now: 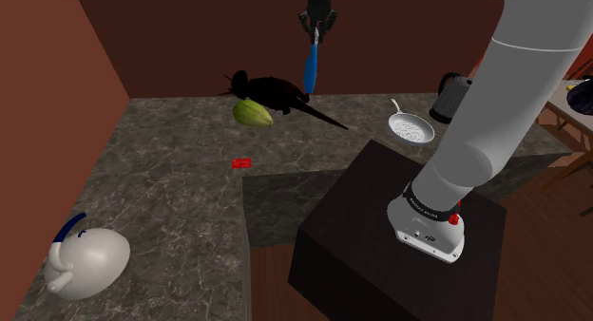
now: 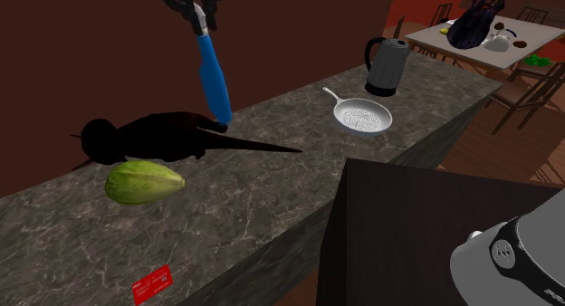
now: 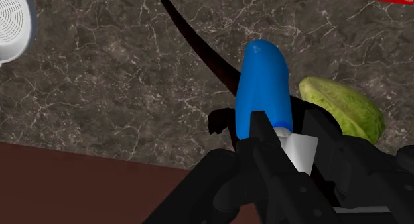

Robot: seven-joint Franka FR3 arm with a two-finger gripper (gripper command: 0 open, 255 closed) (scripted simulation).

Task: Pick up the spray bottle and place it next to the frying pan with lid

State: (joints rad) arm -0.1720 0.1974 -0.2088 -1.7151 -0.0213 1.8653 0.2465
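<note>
The fingers (image 3: 263, 140) are clamped on the blue bottle (image 1: 311, 67), which hangs above the tabletop (image 1: 171, 167), well apart from the pan (image 1: 412, 131).

No legible text, even on the red card (image 2: 152, 283)

Stone counter (image 1: 171, 177): pan (image 1: 411, 130), kettle (image 1: 450, 97), green fruit (image 1: 253, 112), red card (image 1: 241, 162).

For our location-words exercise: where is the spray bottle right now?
In the shoulder view the blue bottle hangs from the end effector above the counter, just over a black figure, left of the pan.
</note>
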